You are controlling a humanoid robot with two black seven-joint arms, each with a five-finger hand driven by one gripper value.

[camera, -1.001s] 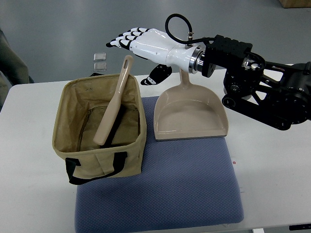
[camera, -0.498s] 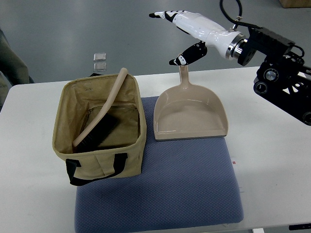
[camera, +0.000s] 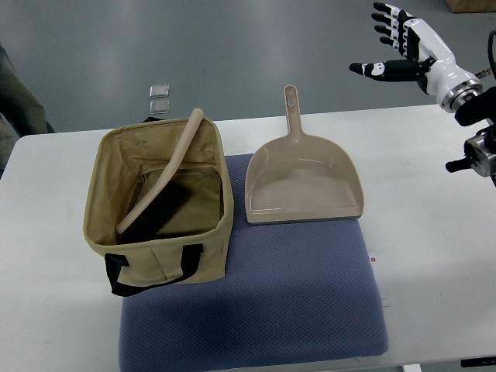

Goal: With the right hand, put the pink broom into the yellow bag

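The pale pink broom [camera: 159, 182] lies inside the tan-yellow bag [camera: 155, 267], its brush end down on the bag floor and its handle tip sticking over the back rim. My right hand [camera: 399, 43] is up at the top right, far from the bag, fingers spread and holding nothing. The left arm does not show.
A matching pink dustpan [camera: 302, 182] lies right of the bag, half on the blue mat [camera: 256, 310], which covers the middle of the white table [camera: 434, 256]. Two small clear squares [camera: 159, 97] sit on the floor beyond the table's far edge.
The broom dropped from leaning high on the bag's rim to lying deeper inside. My right hand pulled away from above the bag to the top right corner.
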